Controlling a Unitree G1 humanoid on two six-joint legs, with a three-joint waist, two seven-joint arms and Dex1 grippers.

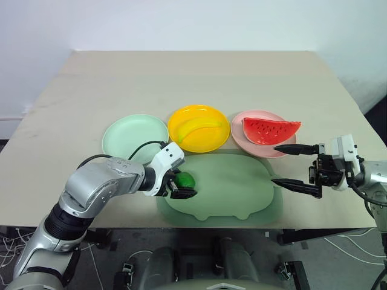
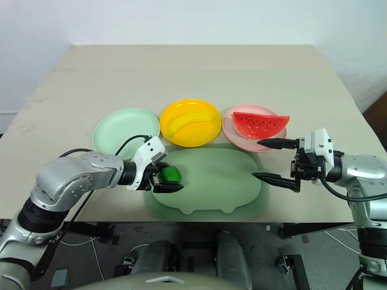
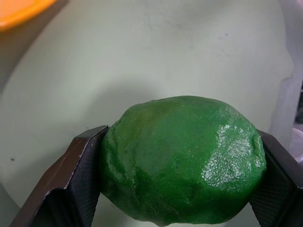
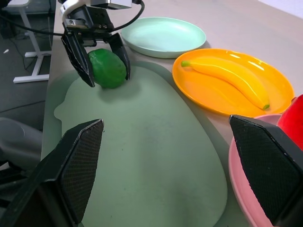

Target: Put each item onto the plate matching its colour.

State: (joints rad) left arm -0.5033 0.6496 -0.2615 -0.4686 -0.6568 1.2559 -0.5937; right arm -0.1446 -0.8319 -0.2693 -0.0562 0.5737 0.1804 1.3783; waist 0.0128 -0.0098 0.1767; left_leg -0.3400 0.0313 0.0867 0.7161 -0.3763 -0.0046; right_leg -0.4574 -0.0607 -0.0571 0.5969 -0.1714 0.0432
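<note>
Green oval (image 3: 182, 161) between left jaws

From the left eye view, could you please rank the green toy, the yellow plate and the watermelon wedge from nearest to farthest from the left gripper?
1. Green toy: between the fingers of the left gripper, on the mat.
2. Yellow plate: just beyond, middle of the row.
3. Watermelon wedge: far right, on the pink plate.

**Three plates in a row behind the mat**

On the table (image 1: 181, 72), three plates stand side by side. The left plate (image 1: 124, 136) is bare. The middle plate (image 1: 198, 128) holds the banana (image 1: 196, 128). The right plate (image 1: 242, 136) holds the watermelon wedge (image 1: 270, 130). Nearer lies the mat (image 1: 236, 187), with the lumpy oval (image 1: 185, 179) at its left end between the left gripper's (image 1: 181, 184) fingers. The right gripper (image 1: 287, 164) hangs by the mat's right edge.
</note>
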